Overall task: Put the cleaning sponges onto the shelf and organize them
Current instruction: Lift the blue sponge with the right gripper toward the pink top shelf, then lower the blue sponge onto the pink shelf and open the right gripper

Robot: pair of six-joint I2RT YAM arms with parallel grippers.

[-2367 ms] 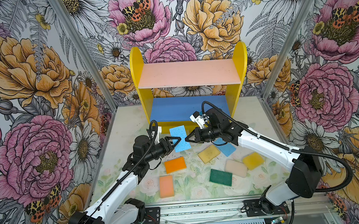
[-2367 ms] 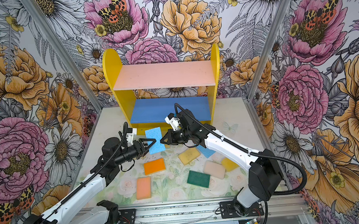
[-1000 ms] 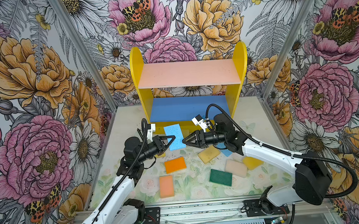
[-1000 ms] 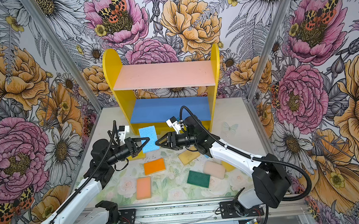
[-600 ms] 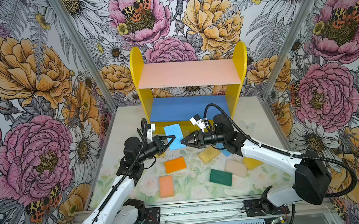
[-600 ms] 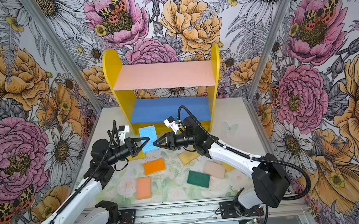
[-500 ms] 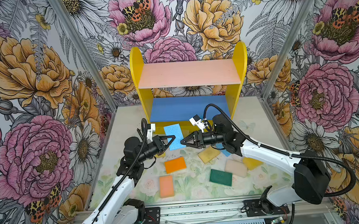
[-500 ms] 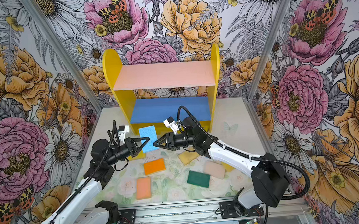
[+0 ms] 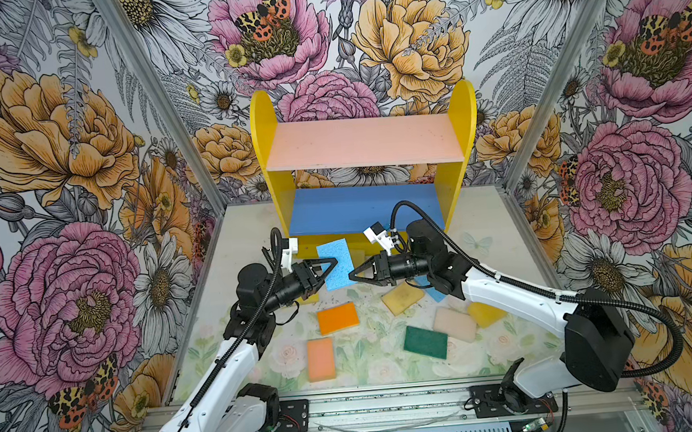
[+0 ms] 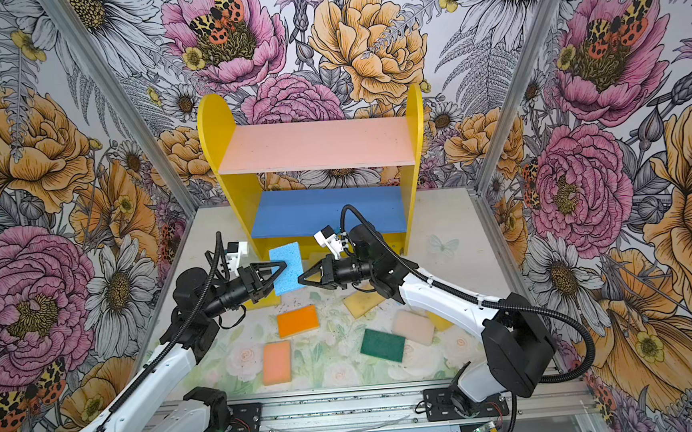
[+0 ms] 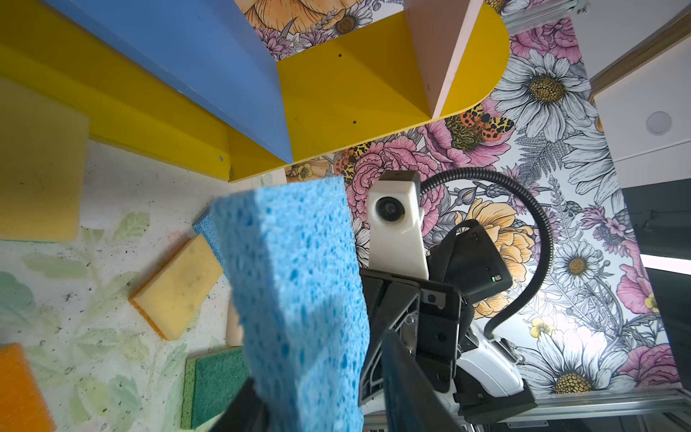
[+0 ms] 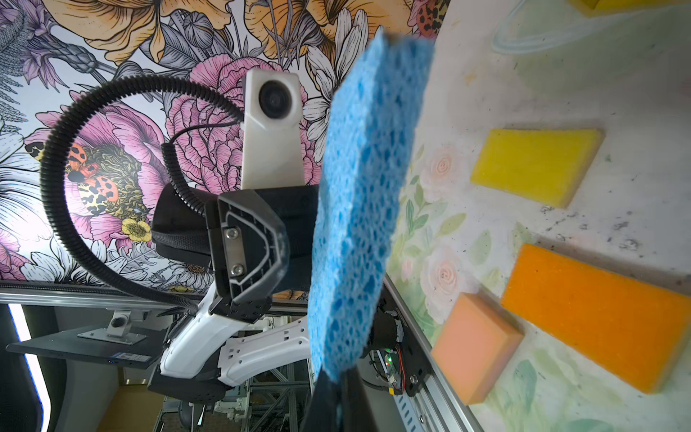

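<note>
A light blue sponge hangs upright above the table in front of the shelf, between the two grippers. My right gripper is shut on its edge, which shows pinched in the right wrist view on the sponge. My left gripper is open, with its fingers standing on either side of the sponge and a gap showing at one finger. Orange, peach, dark green, cream and yellow sponges lie flat on the table.
Another yellow sponge and a second light blue one lie partly under my right arm. The shelf stands against the back wall, with its blue lower board just behind the grippers. Flowered walls close in left and right.
My right gripper has stayed shut on the blue sponge's edge. My left gripper, which was holding the sponge, has opened its jaws around it.
</note>
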